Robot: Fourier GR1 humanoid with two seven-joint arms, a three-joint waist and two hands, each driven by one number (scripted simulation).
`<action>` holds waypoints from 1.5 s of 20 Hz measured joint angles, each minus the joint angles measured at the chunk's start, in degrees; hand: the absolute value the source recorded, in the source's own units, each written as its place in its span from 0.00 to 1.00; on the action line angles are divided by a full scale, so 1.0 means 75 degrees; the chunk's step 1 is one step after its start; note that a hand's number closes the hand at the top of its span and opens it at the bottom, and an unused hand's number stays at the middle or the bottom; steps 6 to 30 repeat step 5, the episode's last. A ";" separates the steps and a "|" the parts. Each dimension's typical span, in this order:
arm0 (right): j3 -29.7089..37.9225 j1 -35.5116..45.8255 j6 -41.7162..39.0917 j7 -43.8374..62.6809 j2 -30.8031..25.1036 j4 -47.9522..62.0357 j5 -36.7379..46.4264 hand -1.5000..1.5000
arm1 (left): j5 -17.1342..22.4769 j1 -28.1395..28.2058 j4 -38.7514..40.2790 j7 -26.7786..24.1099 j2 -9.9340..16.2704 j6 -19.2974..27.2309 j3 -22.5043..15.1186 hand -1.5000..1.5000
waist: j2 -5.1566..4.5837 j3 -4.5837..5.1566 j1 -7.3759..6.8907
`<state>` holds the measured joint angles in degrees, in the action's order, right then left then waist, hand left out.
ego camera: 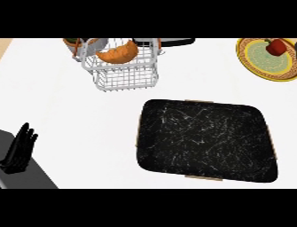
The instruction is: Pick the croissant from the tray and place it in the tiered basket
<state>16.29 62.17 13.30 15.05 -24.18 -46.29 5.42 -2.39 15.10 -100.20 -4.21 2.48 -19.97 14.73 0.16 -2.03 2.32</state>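
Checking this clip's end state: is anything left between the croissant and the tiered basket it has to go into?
Nothing visible does. The croissant already lies inside the tiered basket, in its upper tier. The tray holds nothing. The left robot hand rests open at the lower left; the right one is not in view.

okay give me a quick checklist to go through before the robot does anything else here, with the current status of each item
1. Croissant in the tiered basket: ok, it lies in the upper tier.
2. Black marbled tray holds nothing: ok, its surface is bare.
3. Left hand away from the basket: ok, it shows at the view's lower left, fingers straight, holding nothing.
4. Right hand's whereabouts: cannot tell, it is not in view.
5. Croissant seated steadily: cannot tell, the basket's wires hide how it rests.
6. Plate with the red pepper at the upper right: ok, apart from basket and tray.
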 measured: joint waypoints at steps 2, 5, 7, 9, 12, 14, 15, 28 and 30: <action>0.0185 -0.0267 -0.0517 -0.0123 -0.0407 0.0011 -0.0212 0.00 | -0.0012 0.0017 0.0003 -0.0019 0.0013 0.0005 -0.0010 0.50 | 0.0006 0.0000 0.0036; 0.0510 -0.0608 -0.1317 -0.0323 -0.0993 0.0009 -0.0597 0.00 | -0.0014 0.0050 -0.0041 -0.0009 0.0002 0.0016 -0.0002 0.50 | 0.0019 0.0008 0.0057; 0.0510 -0.0608 -0.1317 -0.0323 -0.0993 0.0009 -0.0597 0.00 | -0.0014 0.0050 -0.0041 -0.0009 0.0002 0.0016 -0.0002 0.50 | 0.0019 0.0008 0.0057; 0.0510 -0.0608 -0.1317 -0.0323 -0.0993 0.0009 -0.0597 0.00 | -0.0014 0.0050 -0.0041 -0.0009 0.0002 0.0016 -0.0002 0.50 | 0.0019 0.0008 0.0057; 0.0510 -0.0608 -0.1317 -0.0323 -0.0993 0.0009 -0.0597 0.00 | -0.0014 0.0050 -0.0041 -0.0009 0.0002 0.0016 -0.0002 0.50 | 0.0019 0.0008 0.0057; 0.0510 -0.0608 -0.1317 -0.0323 -0.0993 0.0009 -0.0597 0.00 | -0.0014 0.0050 -0.0041 -0.0009 0.0002 0.0016 -0.0002 0.50 | 0.0019 0.0008 0.0057; 0.0510 -0.0608 -0.1317 -0.0323 -0.0993 0.0009 -0.0597 0.00 | -0.0014 0.0050 -0.0041 -0.0009 0.0002 0.0016 -0.0002 0.50 | 0.0019 0.0008 0.0057; 0.0510 -0.0608 -0.1317 -0.0323 -0.0993 0.0009 -0.0597 0.00 | -0.0014 0.0050 -0.0041 -0.0009 0.0002 0.0016 -0.0002 0.50 | 0.0019 0.0008 0.0057; 0.0510 -0.0608 -0.1317 -0.0323 -0.0993 0.0009 -0.0597 0.00 | -0.0014 0.0050 -0.0041 -0.0009 0.0002 0.0016 -0.0002 0.50 | 0.0019 0.0008 0.0057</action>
